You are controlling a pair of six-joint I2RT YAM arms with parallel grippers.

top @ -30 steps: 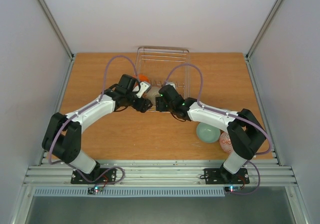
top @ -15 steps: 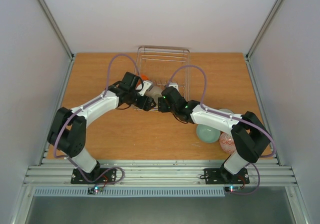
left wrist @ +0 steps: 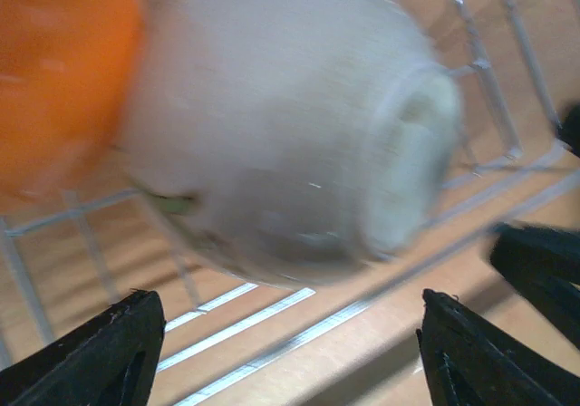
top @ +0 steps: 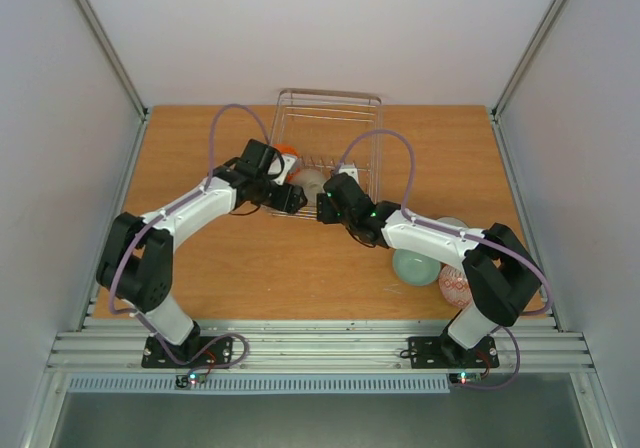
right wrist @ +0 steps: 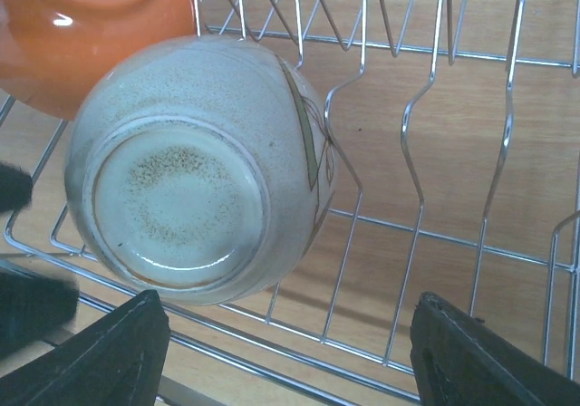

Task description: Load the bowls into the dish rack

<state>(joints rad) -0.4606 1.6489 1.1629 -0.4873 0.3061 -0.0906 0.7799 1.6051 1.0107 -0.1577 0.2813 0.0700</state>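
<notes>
Wooden table (top: 180, 148), orange-brown, viewed from above. White walls (top: 330, 28) close it in at 9, 12 and 3 o'clock. A ribbed metal rail (top: 320, 346) runs along its edge at 6 o'clock, with a perforated strip (top: 300, 382) beyond it.

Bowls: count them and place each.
4. Orange bowl and speckled white bowl in the dish rack; mint-green bowl and red-patterned bowl on the table by the right arm. Others may be hidden.

Even light; left wrist view blurred, right sharp; glint on orange bowl (right wrist: 91, 34).
</notes>
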